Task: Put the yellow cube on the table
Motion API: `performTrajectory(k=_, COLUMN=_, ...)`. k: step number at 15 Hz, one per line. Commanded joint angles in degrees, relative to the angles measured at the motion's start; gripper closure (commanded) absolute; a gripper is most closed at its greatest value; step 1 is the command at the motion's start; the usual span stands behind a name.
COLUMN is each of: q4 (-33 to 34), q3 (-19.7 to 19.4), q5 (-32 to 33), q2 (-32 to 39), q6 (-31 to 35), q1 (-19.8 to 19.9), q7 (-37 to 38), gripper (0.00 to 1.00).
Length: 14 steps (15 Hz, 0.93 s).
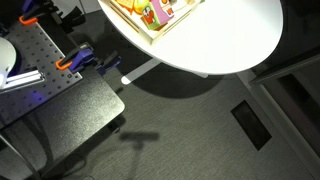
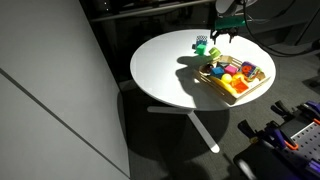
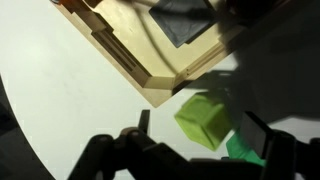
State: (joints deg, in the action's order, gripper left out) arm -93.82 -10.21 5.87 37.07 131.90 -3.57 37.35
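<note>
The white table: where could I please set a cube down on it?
The table is bare from the wooden tray across to the opposite rim. It is crowded beside the tray's corner, where a yellow-green cube sits by the gripper.

Smooth white table (image 2: 165,68); pale wooden tray (image 3: 125,65); perforated grey metal plate (image 1: 35,55).

Only the end of the robot arm shows in an exterior view. There is a pale, whitish wrist segment (image 2: 231,8) with a rounded outline, and below it a black gripper (image 2: 225,36). The gripper is a compact dark block that divides into two slim black prongs. In the wrist view, the fingers (image 3: 272,150) appear as blurred, matt black shapes with rounded, knuckle-like links, one on each side of the frame. Markings, screws and cabling are too small or too blurred to make out.
</note>
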Motion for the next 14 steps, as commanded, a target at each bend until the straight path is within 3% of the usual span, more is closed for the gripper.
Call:
performTrajectory(k=1, q4=-0.9, q3=1.6, q5=-1.5, q2=-2.1, q6=-3.4, q1=0.5, q7=-3.5, gripper=0.0)
performTrajectory(k=7, q4=-6.4, q3=5.1, q5=-4.2, q2=-7.9, q6=-10.9, q1=2.2, q7=-17.1, gripper=0.0)
performTrajectory(k=14, q4=-15.0, q3=5.4, q5=-2.7, q2=-18.0, q6=-17.9, q1=2.5, q7=-26.7, gripper=0.0)
